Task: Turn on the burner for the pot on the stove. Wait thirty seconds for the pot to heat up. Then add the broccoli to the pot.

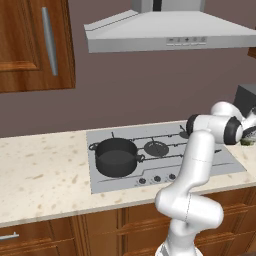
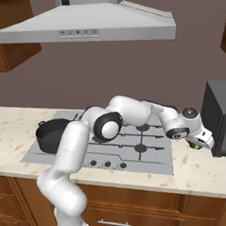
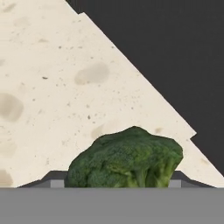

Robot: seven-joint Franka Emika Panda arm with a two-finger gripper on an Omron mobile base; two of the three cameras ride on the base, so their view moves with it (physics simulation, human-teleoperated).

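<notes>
The dark pot [image 1: 116, 156] [image 2: 52, 133] stands on the front left burner of the stove [image 1: 222, 162] [image 2: 153, 155]. The green broccoli [image 3: 127, 159] [image 2: 196, 146] [image 1: 247, 141] lies on the stone counter just right of the stove. My gripper [image 3: 116, 181] [image 2: 200, 144] is down over the broccoli, with one fingertip at each side of the floret. The fingertips look level with its edges. Whether they press it is unclear.
A dark box appliance [image 2: 222, 117] [image 1: 246, 100] stands close behind and to the right of the broccoli. A row of small knobs [image 1: 157, 178] [image 2: 107, 164] runs along the stove's front. The range hood [image 1: 170, 30] hangs above. Bare counter [image 1: 45, 175] stretches left of the stove.
</notes>
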